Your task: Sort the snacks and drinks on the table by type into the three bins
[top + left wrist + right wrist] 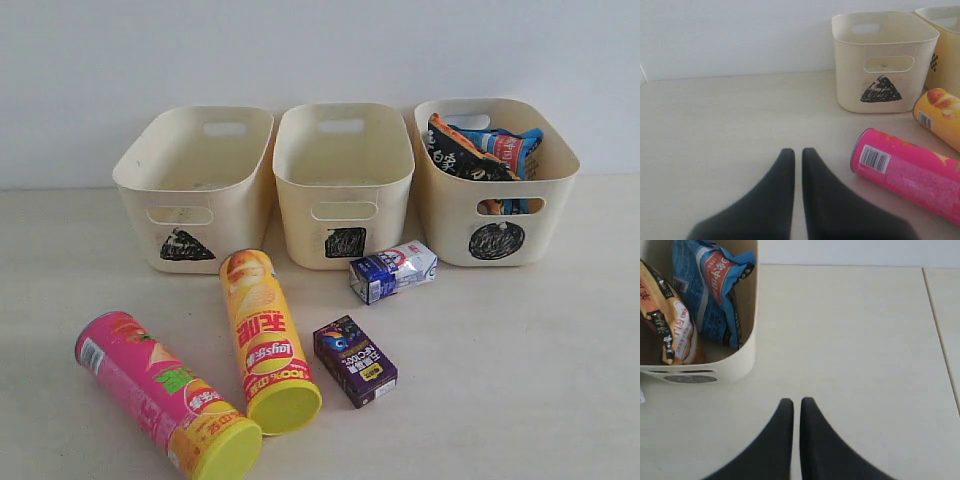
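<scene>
Three cream bins stand in a row: triangle bin (pixel 195 185), square bin (pixel 343 183), circle bin (pixel 497 180). The circle bin holds the blue bag (pixel 512 148) and the orange-and-black bag (pixel 460 150). On the table lie the pink canister (pixel 160 392), the yellow canister (pixel 265 338), the dark purple carton (pixel 355 360) and the blue-and-white carton (pixel 393 270). No arm shows in the exterior view. My left gripper (pixel 797 151) is shut and empty, beside the pink canister (pixel 907 172). My right gripper (pixel 796 401) is shut and empty, near the circle bin (pixel 740 365).
A white wall runs behind the bins. The triangle bin (pixel 882 60) and the end of the yellow canister (pixel 939 114) show in the left wrist view. Bare table lies to the right of the circle bin, with a seam (pixel 940 335) in its surface.
</scene>
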Motion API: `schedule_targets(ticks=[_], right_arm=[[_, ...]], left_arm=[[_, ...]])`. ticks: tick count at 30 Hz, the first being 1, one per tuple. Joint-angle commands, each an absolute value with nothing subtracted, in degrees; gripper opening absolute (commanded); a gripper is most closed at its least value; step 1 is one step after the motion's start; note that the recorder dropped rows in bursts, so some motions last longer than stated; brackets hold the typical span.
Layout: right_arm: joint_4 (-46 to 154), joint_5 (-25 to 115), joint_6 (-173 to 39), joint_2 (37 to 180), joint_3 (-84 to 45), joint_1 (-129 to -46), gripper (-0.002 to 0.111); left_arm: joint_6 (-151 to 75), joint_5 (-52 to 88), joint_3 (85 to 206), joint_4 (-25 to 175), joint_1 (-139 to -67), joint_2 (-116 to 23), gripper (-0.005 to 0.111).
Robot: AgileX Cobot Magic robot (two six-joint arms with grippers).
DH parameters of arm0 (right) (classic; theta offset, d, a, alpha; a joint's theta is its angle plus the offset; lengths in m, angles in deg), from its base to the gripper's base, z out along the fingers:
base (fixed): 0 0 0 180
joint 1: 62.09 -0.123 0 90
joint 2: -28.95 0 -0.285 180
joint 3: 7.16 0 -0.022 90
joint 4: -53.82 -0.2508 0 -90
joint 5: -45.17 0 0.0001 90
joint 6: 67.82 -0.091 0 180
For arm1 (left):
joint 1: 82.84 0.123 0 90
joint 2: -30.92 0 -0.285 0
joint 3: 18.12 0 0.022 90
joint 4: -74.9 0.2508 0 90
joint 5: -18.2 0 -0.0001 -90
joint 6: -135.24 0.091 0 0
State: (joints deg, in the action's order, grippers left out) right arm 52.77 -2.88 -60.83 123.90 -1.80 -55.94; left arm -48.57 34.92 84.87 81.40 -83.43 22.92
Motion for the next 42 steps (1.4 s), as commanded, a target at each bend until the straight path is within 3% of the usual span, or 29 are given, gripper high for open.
schedule_targets(ticks=[1,5,17,35,42], right_arm=[[53.0,5.1,-62.5,111.5,-13.2,-55.7,0.000],[52.6,13.8,-63.1,96.7,-27.0,-55.8,0.000],[51.0,25.7,-63.1,68.6,-49.4,-55.8,0.000],[51.1,23.8,-61.7,55.2,-55.3,-55.8,0.000],[51.0,31.8,-59.6,51.6,-63.9,-57.0,0.000]], left_arm=[[-49.1,34.8,84.7,81.4,-83.3,23.1,0.004],[-49.1,34.8,84.7,81.4,-83.3,23.1,0.004],[-49.1,34.8,84.7,81.4,-83.3,23.1,0.004],[-49.1,34.8,84.7,81.4,-83.3,23.1,0.004],[-49.1,34.8,84.7,81.4,-83.3,23.1,0.004]])
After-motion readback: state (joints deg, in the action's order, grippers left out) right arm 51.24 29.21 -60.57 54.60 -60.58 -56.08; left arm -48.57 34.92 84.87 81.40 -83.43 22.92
